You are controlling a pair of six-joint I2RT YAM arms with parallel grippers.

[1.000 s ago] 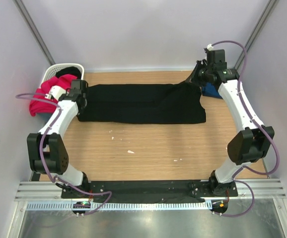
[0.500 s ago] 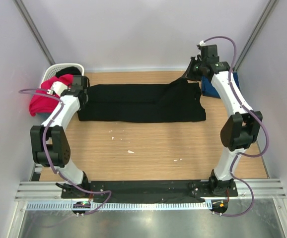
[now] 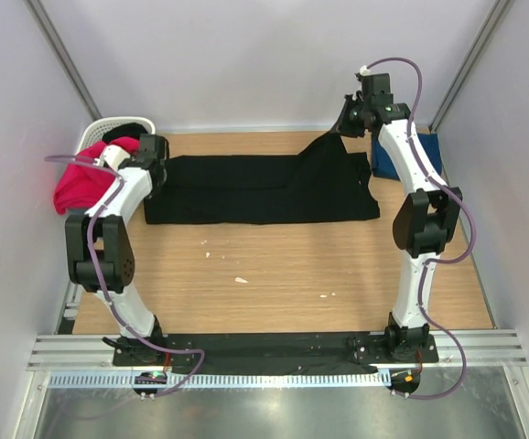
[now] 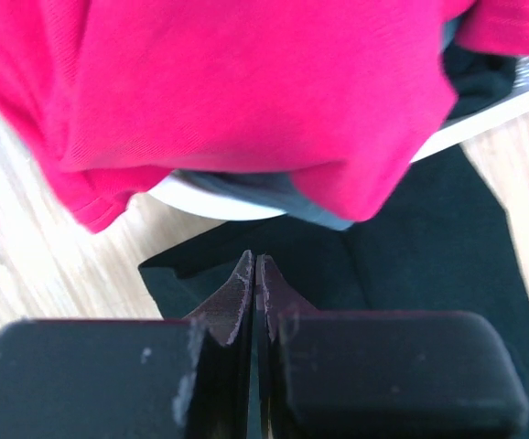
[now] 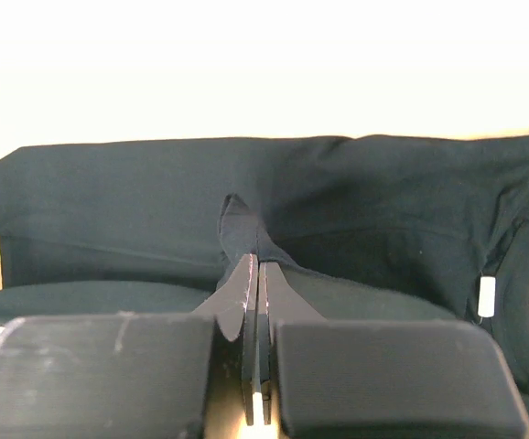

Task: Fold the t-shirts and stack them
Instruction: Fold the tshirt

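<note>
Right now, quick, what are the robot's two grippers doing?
Left gripper: jaws shut, at the large black cloth t-shirt; a grip cannot be told.
Right gripper: jaws shut, pinching a raised fold of that t-shirt.

Soft, even light fills the overhead view with only faint shadows on the table (image 3: 274,274), while the right wrist view burns out to white along its top and both wrist views show their near fingers (image 4: 235,300) blurred.
</note>
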